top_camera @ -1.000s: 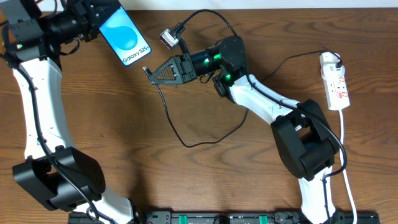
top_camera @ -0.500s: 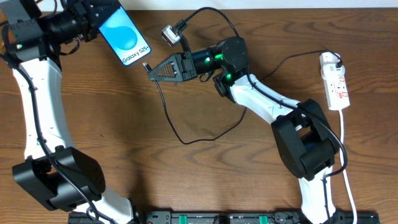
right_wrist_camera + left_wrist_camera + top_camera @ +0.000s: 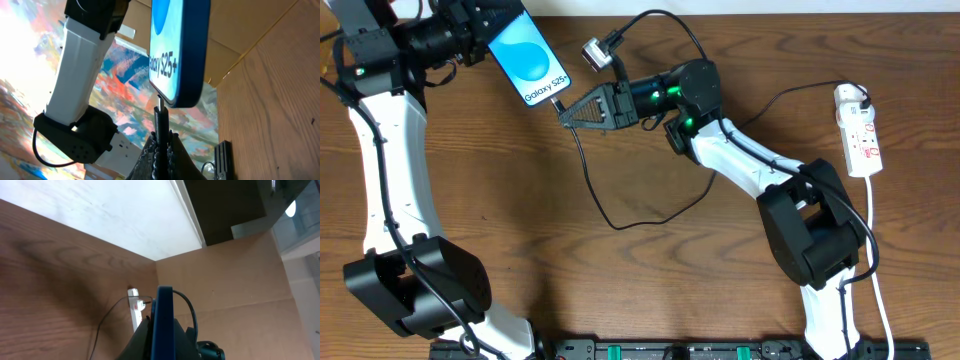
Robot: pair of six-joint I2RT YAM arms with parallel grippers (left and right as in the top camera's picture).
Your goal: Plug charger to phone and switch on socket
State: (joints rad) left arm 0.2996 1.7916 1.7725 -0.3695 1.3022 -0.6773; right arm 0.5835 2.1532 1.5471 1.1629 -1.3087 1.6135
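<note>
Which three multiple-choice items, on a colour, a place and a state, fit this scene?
1. The slim rectangular smartphone's screen is: A red; B blue; C green.
2. The narrow white power strip lies: A at the wooden table's right edge; B under the smartphone; C on the floor.
3. The small black charger plug tip is: A on the table; B held at the smartphone's lower edge; C in the power strip.
Key: B, blue screen overhead; A, overhead shows it there; B, the right wrist view shows it.
</note>
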